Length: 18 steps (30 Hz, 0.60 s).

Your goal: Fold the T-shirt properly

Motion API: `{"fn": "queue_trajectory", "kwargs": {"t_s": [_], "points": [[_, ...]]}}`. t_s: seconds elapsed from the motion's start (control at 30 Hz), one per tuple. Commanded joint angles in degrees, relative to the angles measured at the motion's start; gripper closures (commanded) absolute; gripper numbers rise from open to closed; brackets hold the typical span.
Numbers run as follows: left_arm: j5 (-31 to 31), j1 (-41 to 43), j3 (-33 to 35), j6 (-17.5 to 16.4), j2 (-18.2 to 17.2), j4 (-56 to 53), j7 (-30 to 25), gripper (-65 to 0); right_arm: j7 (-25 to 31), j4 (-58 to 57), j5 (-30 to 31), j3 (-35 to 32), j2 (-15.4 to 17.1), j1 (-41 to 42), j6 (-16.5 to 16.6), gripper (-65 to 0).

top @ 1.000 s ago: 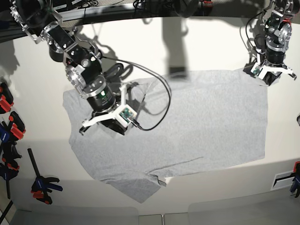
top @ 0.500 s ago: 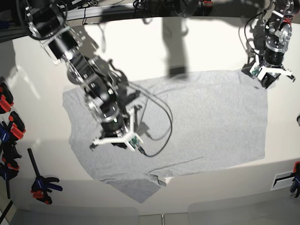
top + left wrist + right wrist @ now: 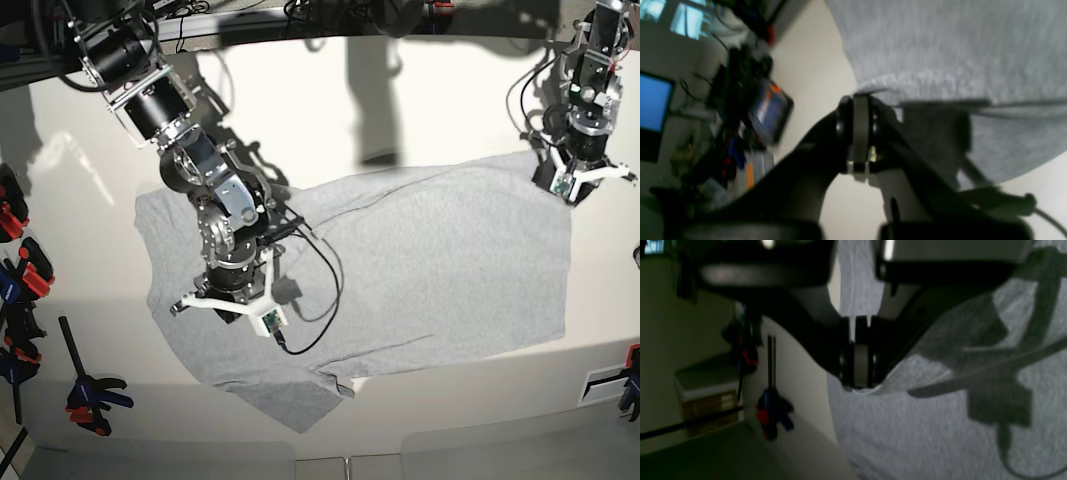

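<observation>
Now mid-fold: far edge of T-shirt [image 3: 450,260] drawn inward from its earlier line.

Right gripper [image 3: 857,386] clamped on a pinch of cloth, carried toward the near hem since a second ago. Left gripper [image 3: 857,100] closed on the far corner. Spread across table [image 3: 420,90], plain side up. Fingertips masked by wrist housings in base view; lettering not visible; wrist views blurred.

Left wrist view blurred: clutter [image 3: 750,110] beside the bench [image 3: 813,66] unreadable. Both wrist views crop the shirt [image 3: 940,50] at their edges. Base view: right claw [image 3: 228,305] tips hidden under its wrist; left claw [image 3: 566,182] tips too small to tell.
</observation>
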Motion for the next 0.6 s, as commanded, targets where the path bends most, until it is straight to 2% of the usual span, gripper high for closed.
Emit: {"fn": "queue_trajectory", "kwargs": {"t_s": [0.0,0.17,0.4,0.47,0.57], "points": [[0.4,-0.3,-0.6,1.1,-1.1,-0.4,-0.7,0.0,0.6,0.9,-1.6,0.4,0.2,1.7,-1.1,0.0],[0.4,-0.3,-0.6,1.1,-1.1,-5.4,-2.3,0.0,-3.0,0.9,-3.5,0.4,0.5,1.6,-1.1,0.0],[0.4,-0.3,-0.6,1.2,-1.1,-7.9,-3.2,0.0,-4.5,0.9,-4.0,0.4,3.7,1.6,-1.1,0.0],[0.4,-0.5,-0.6,1.1,-1.1,-7.9,-4.7,0.0,-4.3,0.9,-3.9,0.4,4.3,1.6,-1.1,0.0],[0.4,-1.4,-0.6,1.1,-1.1,-7.9,-10.0,0.0,-0.1,0.9,-2.8,0.4,4.6,1.6,-1.0,0.0]]}}
